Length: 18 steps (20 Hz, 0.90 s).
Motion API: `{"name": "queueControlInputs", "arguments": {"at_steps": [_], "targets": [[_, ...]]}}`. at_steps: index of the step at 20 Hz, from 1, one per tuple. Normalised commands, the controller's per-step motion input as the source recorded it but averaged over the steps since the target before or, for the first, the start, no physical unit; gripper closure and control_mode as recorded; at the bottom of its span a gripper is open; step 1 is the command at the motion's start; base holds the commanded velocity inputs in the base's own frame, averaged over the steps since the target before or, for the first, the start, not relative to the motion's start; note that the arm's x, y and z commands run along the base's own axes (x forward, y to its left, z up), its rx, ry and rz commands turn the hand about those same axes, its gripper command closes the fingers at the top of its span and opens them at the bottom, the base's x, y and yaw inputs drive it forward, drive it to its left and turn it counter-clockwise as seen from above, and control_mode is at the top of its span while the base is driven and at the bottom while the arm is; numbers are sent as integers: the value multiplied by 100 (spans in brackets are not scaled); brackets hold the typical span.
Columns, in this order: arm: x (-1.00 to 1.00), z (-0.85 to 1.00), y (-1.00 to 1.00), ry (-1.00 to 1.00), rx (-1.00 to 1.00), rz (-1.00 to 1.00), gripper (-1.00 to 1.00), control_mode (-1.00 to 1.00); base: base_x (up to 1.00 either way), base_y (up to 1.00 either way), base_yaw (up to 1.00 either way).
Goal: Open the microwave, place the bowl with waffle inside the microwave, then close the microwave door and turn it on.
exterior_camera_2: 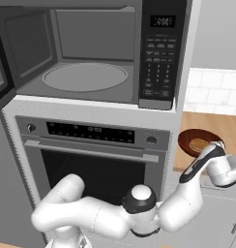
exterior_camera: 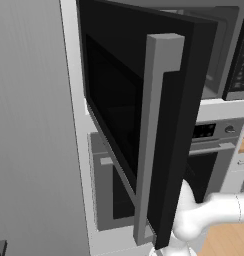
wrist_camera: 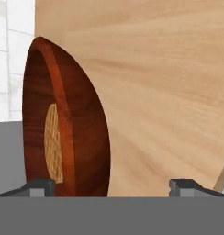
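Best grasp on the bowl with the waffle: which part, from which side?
Grip the bowl by its thin rim, on the near edge facing the open end effector. The wall is shallow and flaring, and the waffle lies flat at the centre, so one finger probably fits inside the rim and one outside, clear of the wooden counter.

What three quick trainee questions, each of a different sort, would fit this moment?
1. True or false: the microwave door is shut.
2. What lies in the wooden bowl? A) waffle B) egg C) bread roll
3. Fill in: the pincer is ____, with the bowl's rim between its fingertips.

Key:
1. False; it is swung wide open, baring the turntable.
2. A; the waffle lies inside.
3. Open; not yet closed on the bowl.
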Motion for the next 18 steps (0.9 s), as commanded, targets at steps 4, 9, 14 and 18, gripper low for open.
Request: {"name": "queueControlInputs", "arguments": {"at_steps": [4, 9, 14, 18], "targets": [[34, 0, 0, 0, 12, 7, -100, -100, 0, 0, 0], [29, -11, -1, 11, 3, 0, -100, -100, 0, 0, 0], [12, -26, -2, 9, 1, 0, 100, -100, 0, 0, 0], [0, -33, -9, 3, 3, 0, 100, -100, 0, 0, 0]]}}
